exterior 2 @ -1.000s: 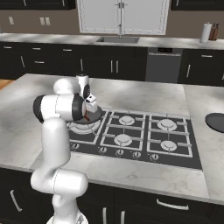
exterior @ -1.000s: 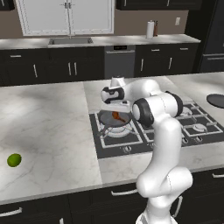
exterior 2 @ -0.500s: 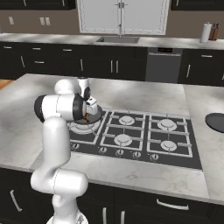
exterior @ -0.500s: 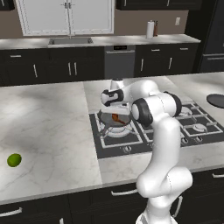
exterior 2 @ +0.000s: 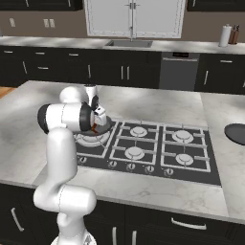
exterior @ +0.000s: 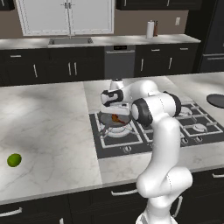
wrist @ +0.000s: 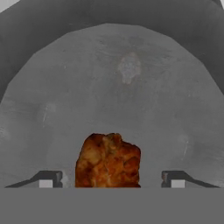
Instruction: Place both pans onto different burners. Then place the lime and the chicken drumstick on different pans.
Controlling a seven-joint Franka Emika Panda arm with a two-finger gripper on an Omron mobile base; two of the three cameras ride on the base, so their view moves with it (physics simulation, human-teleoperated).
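Arm over grey pan (exterior 2: 95, 135) on front-left burner; dark pan (exterior 2: 236, 133) far right.

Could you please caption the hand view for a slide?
Open gripper above the chicken drumstick, lying in the grey pan.

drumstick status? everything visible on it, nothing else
The chicken drumstick is a lumpy orange-brown piece with a rough, crusty, fried-looking surface. In the hand view it sits between the two spread fingers, with clear gaps on both sides, so they are not touching it. Its lower part is hidden by the grey band of the gripper, and no bone end shows. Behind it is the grey inside of the pan. From the left base view it lies in that pan on the cooktop's front-left burner, under the gripper.
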